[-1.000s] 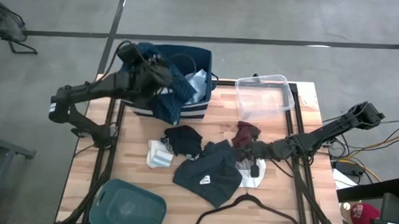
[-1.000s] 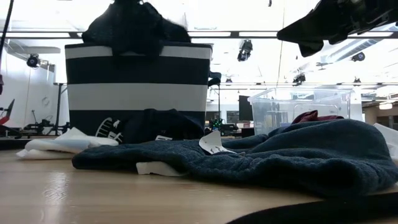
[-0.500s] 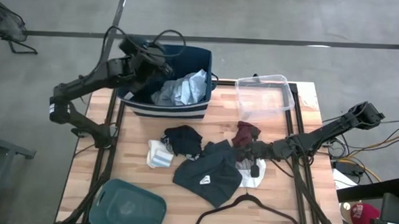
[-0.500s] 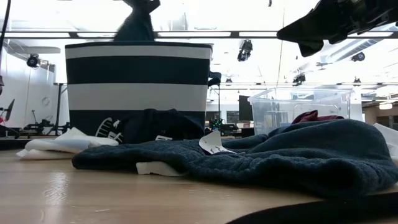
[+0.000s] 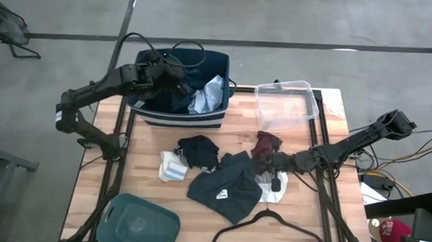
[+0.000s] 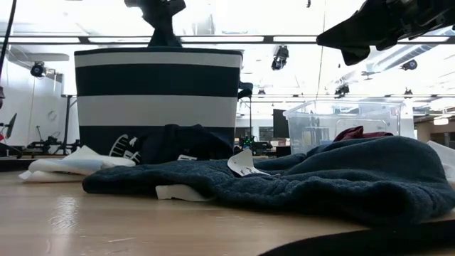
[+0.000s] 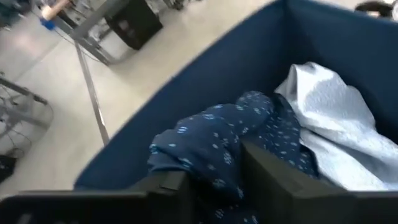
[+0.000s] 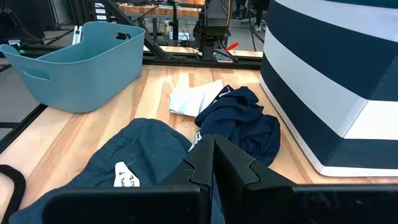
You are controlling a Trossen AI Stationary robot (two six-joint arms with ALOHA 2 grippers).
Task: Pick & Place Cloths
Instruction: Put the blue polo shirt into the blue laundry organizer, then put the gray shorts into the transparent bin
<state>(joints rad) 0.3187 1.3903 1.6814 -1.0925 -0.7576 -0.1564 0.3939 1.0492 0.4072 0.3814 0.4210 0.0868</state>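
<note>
High view: our left gripper (image 5: 175, 81) inside navy tub (image 5: 220, 61), on dotted cloth (image 5: 169, 97) beside pale shirt (image 5: 210, 95); loose cloths (image 5: 221, 181) mid-table.

Left wrist view: fingers (image 7: 277, 180) opening around dotted cloth (image 7: 217, 140). We judge it limp, light; pinch bunched fold.

Right wrist view: our right gripper (image 8: 213, 163) closed, empty, over the loose cloths.

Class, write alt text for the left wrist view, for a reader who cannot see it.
The left gripper is opening around a navy cloth with small pale dots, held inside a deep navy fabric bin. A crumpled light blue-grey shirt lies in the bin beside it, and grey floor shows beyond the bin's wall.
</note>
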